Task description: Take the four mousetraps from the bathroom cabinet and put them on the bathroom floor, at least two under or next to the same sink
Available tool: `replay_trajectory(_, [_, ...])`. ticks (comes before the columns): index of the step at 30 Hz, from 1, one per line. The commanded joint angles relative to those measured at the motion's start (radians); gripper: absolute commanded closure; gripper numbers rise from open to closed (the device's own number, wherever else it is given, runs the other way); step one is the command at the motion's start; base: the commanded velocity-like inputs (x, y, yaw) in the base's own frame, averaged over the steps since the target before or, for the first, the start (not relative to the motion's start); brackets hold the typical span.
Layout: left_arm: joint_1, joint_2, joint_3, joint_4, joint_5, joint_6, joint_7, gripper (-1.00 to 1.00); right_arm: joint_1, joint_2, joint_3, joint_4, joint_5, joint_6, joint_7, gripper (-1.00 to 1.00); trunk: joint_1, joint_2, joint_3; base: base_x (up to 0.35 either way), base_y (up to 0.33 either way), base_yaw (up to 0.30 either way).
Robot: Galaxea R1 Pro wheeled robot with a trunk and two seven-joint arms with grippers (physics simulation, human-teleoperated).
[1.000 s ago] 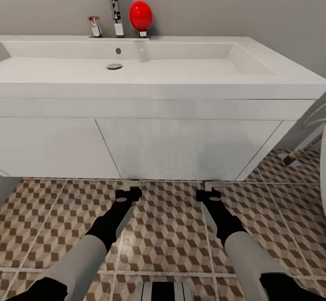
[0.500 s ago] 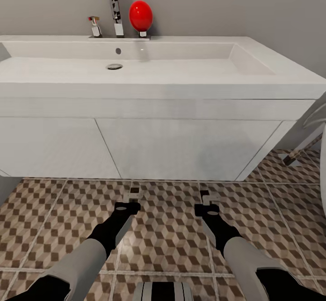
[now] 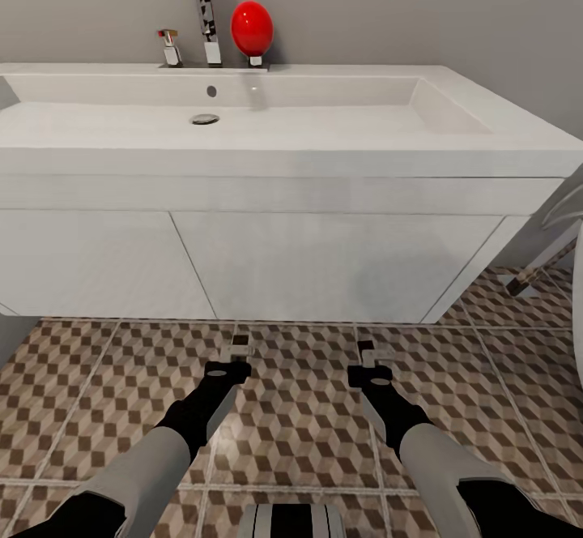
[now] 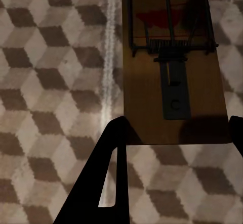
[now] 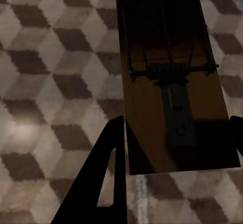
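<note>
Looking down from the head view: both arms reach fwd and low over the bathroom floor (image 3: 300, 408), left gripper (image 3: 240, 347) and right gripper (image 3: 366, 353) just short of the sink (image 3: 283, 137) vanity, prob. so traps land right beside it. Left wrist view: mousetrap (image 4: 172, 67) held above tiles, fingers (image 4: 109, 178) spread wide, gripping it by its side edges. Right wrist view: second mousetrap (image 5: 172, 82) likewise above the floor, jaws apart w/ the trap held between them.
</note>
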Motion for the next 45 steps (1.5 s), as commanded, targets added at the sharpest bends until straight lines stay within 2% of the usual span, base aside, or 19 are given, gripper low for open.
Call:
replay_trajectory(1, [0.000, 0.001, -0.009, -0.002, 0.008, 0.005, 0.011, 1.00, 0.000, 0.001, -0.002, -0.002, 0.007, 0.007, -0.003, 1.00, 0.000, 0.000, -0.001, 0.000, 0.000, 0.000])
replay_trajectory(14, [0.000, -0.003, -0.011, -0.013, 0.005, 0.000, 0.025, 1.00, 0.000, 0.000, -0.003, -0.002, 0.008, 0.006, -0.003, 1.00, 0.000, 0.000, -0.001, 0.000, 0.000, 0.000])
replay_trajectory(40, [0.000, -0.003, -0.011, -0.019, 0.000, -0.004, 0.025, 1.00, 0.000, -0.001, -0.002, -0.003, 0.008, 0.006, -0.003, 1.00, 0.012, -0.006, -0.101, 0.000, 0.000, 0.000])
replay_trajectory(45, [0.000, -0.003, -0.011, -0.020, 0.000, -0.004, 0.025, 1.00, 0.000, -0.001, -0.002, -0.003, 0.008, 0.006, -0.003, 1.00, 0.012, -0.006, -0.101, 0.000, 0.000, 0.000])
